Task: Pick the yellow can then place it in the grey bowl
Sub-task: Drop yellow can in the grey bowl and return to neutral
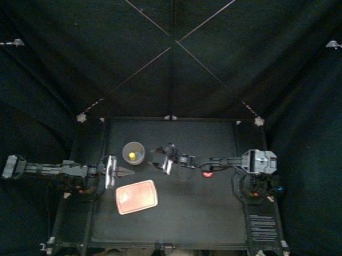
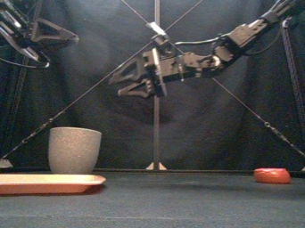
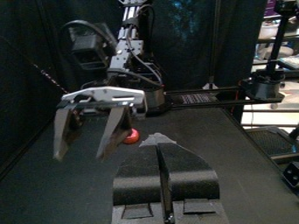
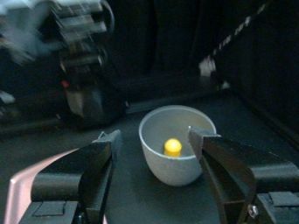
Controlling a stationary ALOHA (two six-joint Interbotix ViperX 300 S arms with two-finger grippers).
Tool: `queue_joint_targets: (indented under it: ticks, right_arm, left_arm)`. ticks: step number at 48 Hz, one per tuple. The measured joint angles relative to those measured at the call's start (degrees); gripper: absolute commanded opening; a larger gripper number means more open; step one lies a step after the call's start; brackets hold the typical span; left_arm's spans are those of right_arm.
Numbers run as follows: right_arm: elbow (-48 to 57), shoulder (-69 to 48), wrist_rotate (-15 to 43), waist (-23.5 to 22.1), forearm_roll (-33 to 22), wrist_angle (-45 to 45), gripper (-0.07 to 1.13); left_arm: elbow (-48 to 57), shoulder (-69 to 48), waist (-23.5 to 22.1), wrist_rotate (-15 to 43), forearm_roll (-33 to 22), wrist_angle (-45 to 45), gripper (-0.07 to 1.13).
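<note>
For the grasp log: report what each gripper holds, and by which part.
Nothing is held. The right gripper is open, raised to the right of the grey bowl, where the yellow can already lies; the left gripper is shut, empty.

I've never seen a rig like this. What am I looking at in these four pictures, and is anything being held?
This is a robot with two black arms at a small black table, each ending in a two-jawed hand. One picture looks down from above, one looks level from the table's front edge, and two come from cameras on the wrists. On the table are a grey cup, a flat pink tray and a small red toy. A yellow can lies inside the cup. The right hand hangs high over the table, jaws open, holding nothing. The left hand rests at the left, jaws shut, empty.
</note>
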Motion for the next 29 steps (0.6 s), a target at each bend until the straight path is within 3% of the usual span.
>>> queue_joint_targets:
  ticks: [9, 16, 29]
  right_arm:
    - [10.4, -6.2, -0.2, 5.4, 1.3, -8.6, 0.96]
    - [15.1, -10.2, -0.3, 9.2, 1.8, -9.7, 0.95]
    - [23.1, -18.6, -0.3, 9.3, 3.7, -9.8, 0.96]
  left_arm:
    - [0.1, 0.0, 0.2, 0.0, 0.0, 0.0, -0.03]
    - [0.1, 0.0, 0.4, -0.1, 0.0, 0.0, -0.03]
    - [0.8, 0.0, 0.4, -0.3, -0.3, 0.0, -0.03]
